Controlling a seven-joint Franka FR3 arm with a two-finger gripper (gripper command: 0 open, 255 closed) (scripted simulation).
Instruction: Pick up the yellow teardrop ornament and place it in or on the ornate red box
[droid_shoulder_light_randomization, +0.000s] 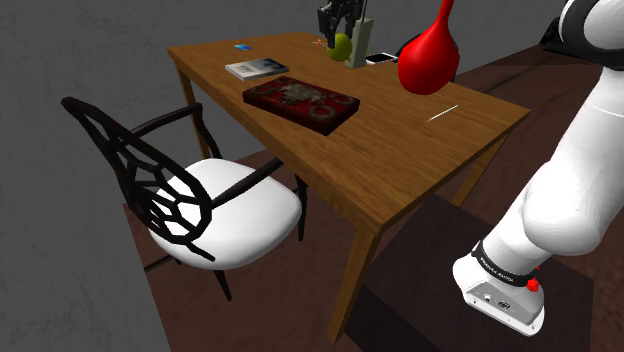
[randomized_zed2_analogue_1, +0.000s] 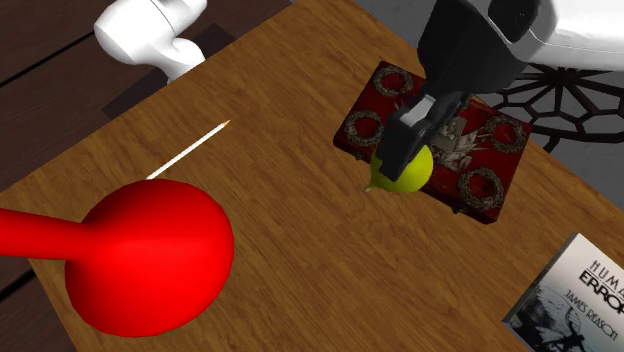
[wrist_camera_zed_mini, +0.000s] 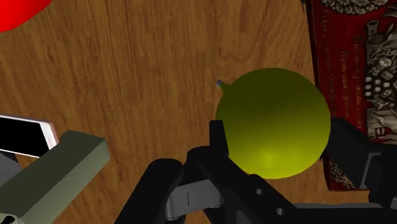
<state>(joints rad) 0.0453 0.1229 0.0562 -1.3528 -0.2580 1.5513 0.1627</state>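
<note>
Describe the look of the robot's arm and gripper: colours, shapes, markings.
The arm is glossy white with rounded, bulging segments. A dark band with small white lettering rings one joint, and a small red dot sits beside it. The gripper is all black, blocky, with two angular fingers.

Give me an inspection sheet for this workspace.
Surface: wooden table.
Job's things: yellow ornament beside the ornate red box, not on it.
Clutter: book, phone, red bulbous vase, thin white stick, grey block.
Gripper: gripper shut on the yellow ornament.
Cables: nothing seen.
Surroundings: black chair with a white seat at the table; grey wall.
</note>
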